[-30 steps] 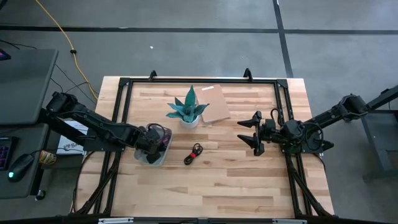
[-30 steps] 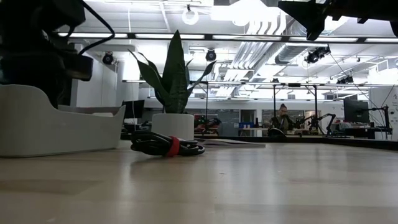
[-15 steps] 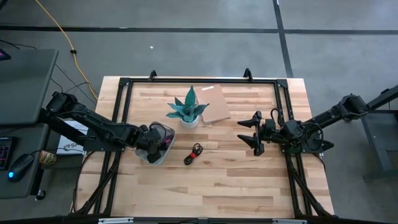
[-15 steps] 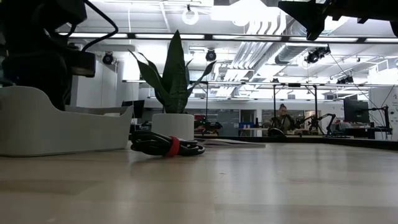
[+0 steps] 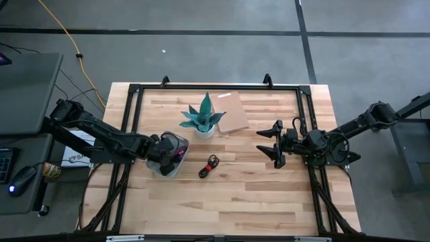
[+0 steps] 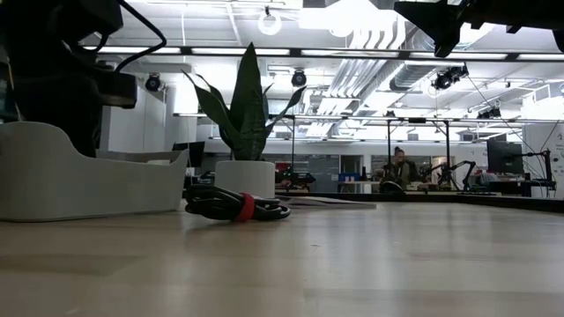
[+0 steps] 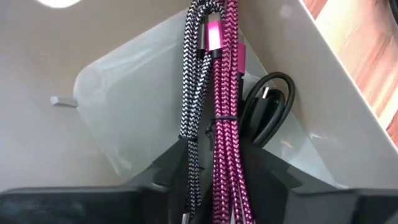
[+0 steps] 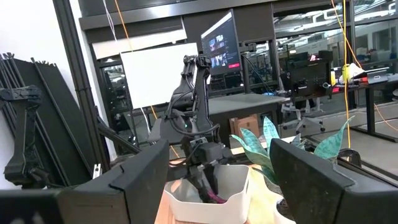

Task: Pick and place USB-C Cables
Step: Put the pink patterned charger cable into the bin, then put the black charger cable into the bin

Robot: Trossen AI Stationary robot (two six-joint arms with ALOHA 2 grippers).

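Magenta cable hangs pinched in the left gripper over the white bin, seen best at the wrist; right gripper waits open at 3 o'clock.

Potted plant; cardboard sheet beside

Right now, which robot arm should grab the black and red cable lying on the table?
Probably the right. The right gripper hovers open and empty above the table, a short way from the black and red cable. The left gripper is nearer but busy, down in the white bin with the magenta cable.
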